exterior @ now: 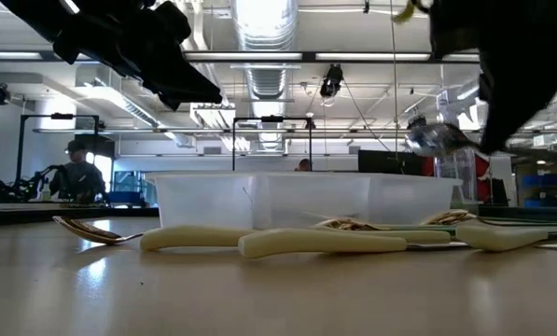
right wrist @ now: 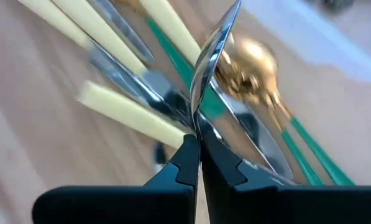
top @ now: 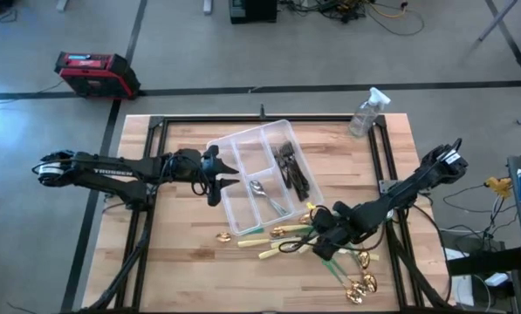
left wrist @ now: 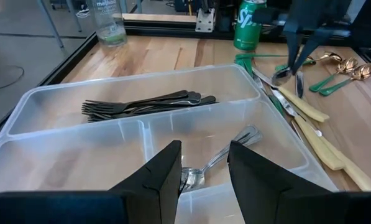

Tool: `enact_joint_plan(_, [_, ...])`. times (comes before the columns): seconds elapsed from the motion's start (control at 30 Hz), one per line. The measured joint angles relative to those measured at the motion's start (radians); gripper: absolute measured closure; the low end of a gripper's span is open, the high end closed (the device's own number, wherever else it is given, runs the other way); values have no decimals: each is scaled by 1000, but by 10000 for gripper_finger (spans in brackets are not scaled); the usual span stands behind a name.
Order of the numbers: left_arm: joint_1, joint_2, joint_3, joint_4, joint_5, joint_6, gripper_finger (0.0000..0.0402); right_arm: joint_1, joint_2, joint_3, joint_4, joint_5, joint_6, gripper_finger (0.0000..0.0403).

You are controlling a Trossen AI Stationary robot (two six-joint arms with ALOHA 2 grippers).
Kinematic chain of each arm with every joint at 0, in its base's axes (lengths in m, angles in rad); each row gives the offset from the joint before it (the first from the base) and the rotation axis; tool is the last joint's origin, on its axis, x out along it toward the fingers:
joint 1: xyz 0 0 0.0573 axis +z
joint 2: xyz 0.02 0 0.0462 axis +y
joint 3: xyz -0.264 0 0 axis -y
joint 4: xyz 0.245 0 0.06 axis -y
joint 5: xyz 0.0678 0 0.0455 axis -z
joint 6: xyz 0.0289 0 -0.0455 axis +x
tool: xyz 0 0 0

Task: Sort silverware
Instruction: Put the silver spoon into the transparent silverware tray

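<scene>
One clear divided tray (top: pixel 234 148) is seen on the counter (top: pixel 181 262). One bundle of dark forks (left wrist: pixel 145 104) is counted in one compartment, too tightly stacked for a number. Two silver spoons (left wrist: pixel 225 152) are counted in another. One spray bottle (top: pixel 366 112) and one green can (left wrist: pixel 250 25) are counted.

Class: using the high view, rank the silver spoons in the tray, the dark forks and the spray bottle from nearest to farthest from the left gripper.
From the left gripper:
1. Silver spoons, middle tray compartment.
2. Dark forks, tray's far-side compartment.
3. Spray bottle, far table corner on the right arm's side.
</scene>
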Motion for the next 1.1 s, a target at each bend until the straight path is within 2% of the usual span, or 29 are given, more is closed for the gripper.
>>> enact_joint_plan(0.17, [0,0,0,8,0,19,283,-45,-1,105,-23,91,-41,403])
enact_joint_plan(0.3, [0,0,0,9,0,22,283,-132,29,179,-26,126,-146,403])
enact_joint_plan(0.43, [0,-23,0,6,-1,22,283,-250,115,262,-27,131,-289,403])
enact_joint_plan(0.6, [0,-117,1,-43,-4,30,283,-391,249,378,-23,128,-369,403])
enact_joint_plan(0.7, [0,-190,1,-111,-57,33,283,-441,325,446,-22,128,-416,403])
enact_joint_plan(0.87, [1,-289,1,-214,-175,45,283,-475,430,543,-18,64,-447,403])
enact_joint_plan(1.1, [1,-320,0,-220,-177,52,283,-477,520,579,-20,41,-476,403])
